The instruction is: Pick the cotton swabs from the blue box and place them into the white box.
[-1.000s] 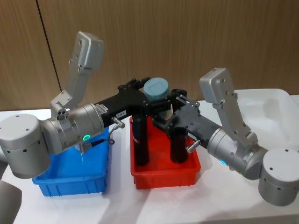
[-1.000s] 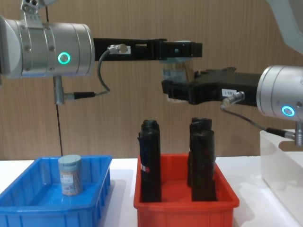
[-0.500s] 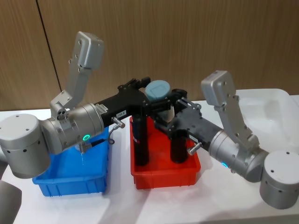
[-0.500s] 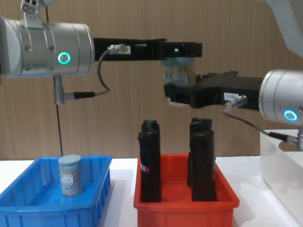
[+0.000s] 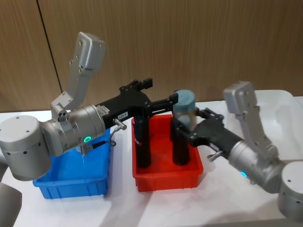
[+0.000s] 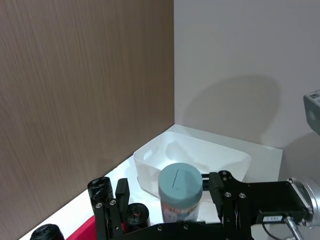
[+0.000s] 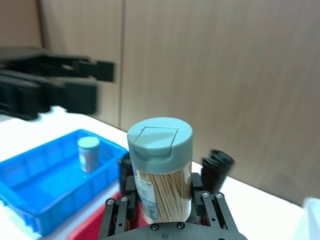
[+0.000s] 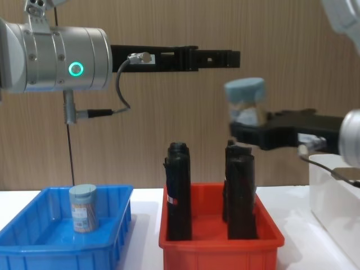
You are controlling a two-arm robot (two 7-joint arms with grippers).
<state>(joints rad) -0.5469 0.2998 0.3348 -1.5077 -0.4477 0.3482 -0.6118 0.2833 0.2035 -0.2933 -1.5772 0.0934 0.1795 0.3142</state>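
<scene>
- A white counter is carrying three bins in a row. The blue box is sitting toward its left edge, a red bin in the middle and the white box toward its right edge.
- A brown wood-panelled wall is running behind the counter. In the left wrist view it is meeting a plain pale wall at a corner.
- The right claw is gripping one jar of cotton swabs around its lower part, with a finger pressing on each side. It is holding the jar upright in the air above the red bin's right side, higher than the tall black rolls standing in that bin.
- The left claw is reaching out level above the red bin. Its fingers are standing spread apart with nothing between them, just beside the held jar and not touching it.
- A second jar is standing upright inside the blue box.
- The white box is lying well apart from the held jar, at the counter's right edge.
</scene>
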